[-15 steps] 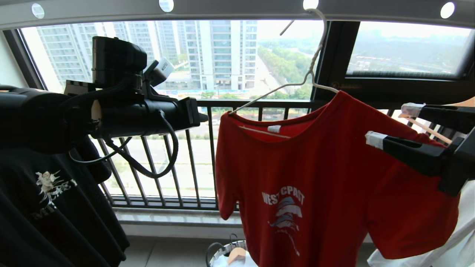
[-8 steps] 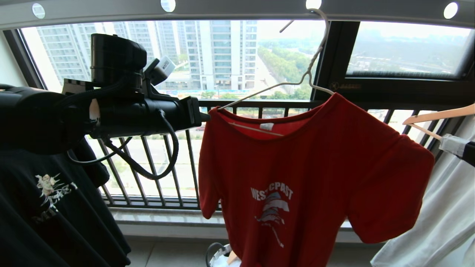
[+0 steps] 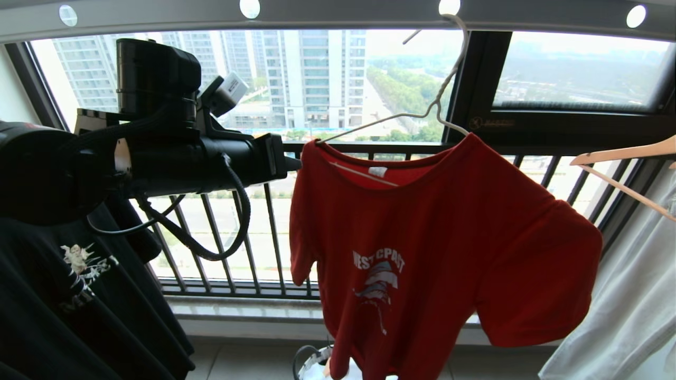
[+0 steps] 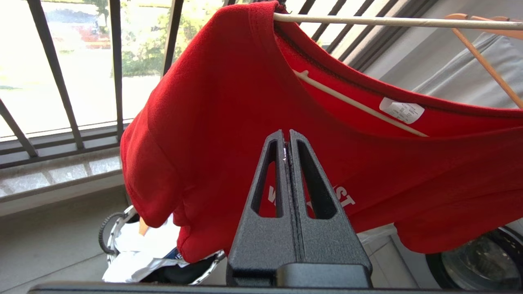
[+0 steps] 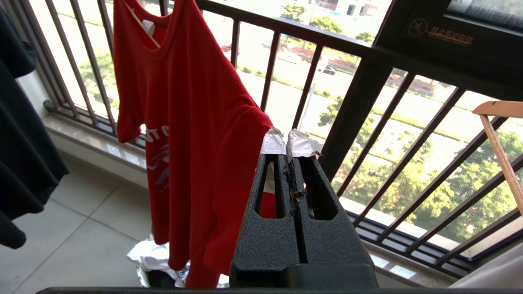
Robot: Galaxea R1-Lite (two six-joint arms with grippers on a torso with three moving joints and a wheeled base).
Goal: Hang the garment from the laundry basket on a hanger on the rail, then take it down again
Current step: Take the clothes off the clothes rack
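The left end effector (image 4: 286, 141) is pressed tight together with nothing between its fingers, held level at shoulder height just beside the shirt (image 3: 422, 248). It points at the sleeve end of the hanger (image 3: 422, 113), which looks like a waiting post: near enough to steady the cloth or catch the wire, but I cannot tell whether its tip touches the fabric. The right end effector (image 5: 288, 143) is likewise closed on nothing, its taped tips clear of the red sleeve, and it is outside the head view, so it seems backed off to give the shirt room.

The shirt hangs on the hanger, whose long hook is caught in one of the round holes of the rail (image 3: 338, 13). The hanger sits tilted, its left end higher, and the collar rides crooked across the wire, one shoulder drooping lower. That probably explains why both arms stay near.

Directly beneath, on the floor, stands the basket (image 4: 112, 216) with pale laundry heaped in it, handy for dropping the shirt back. A black T-shirt (image 3: 79, 295) hangs to the left, and a wooden hanger (image 3: 623, 158) carrying a grey garment (image 3: 628, 306) to the right, so the red one fills the gap between them.

By my reckoning the hanging half is done and taking it down comes next.
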